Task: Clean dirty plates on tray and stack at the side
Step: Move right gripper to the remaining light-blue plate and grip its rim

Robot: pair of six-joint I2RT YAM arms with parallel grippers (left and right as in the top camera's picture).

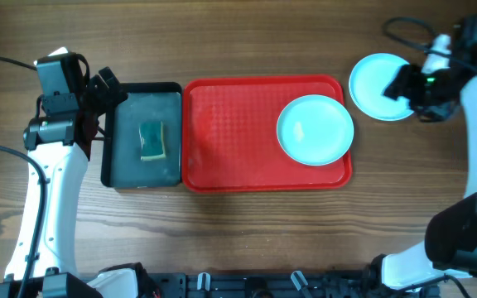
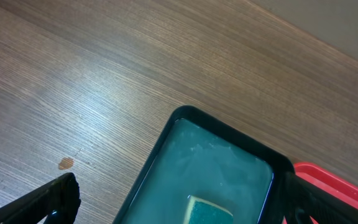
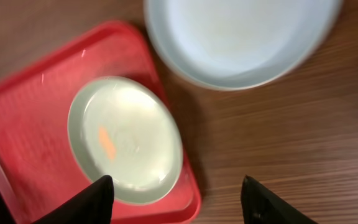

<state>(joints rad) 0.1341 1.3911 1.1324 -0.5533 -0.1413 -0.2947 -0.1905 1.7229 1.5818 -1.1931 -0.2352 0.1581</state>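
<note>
A pale aqua plate (image 1: pixel 315 129) lies at the right end of the red tray (image 1: pixel 230 132); in the right wrist view it (image 3: pixel 126 138) carries an orange smear. A second aqua plate (image 1: pixel 379 85) lies on the table right of the tray and also shows in the right wrist view (image 3: pixel 238 37). No other plate shows. My right gripper (image 1: pixel 408 83) hovers over that plate's right edge, open and empty (image 3: pixel 176 199). My left gripper (image 1: pixel 106 95) is open and empty over the black tray's far left corner (image 2: pixel 173 205).
A black tray (image 1: pixel 122 132) holding a green sponge (image 1: pixel 151 141) sits against the red tray's left side; both show in the left wrist view (image 2: pixel 185 115), (image 2: pixel 207 211). A small brown stain (image 2: pixel 66 163) marks the wood. Cables run at the far right.
</note>
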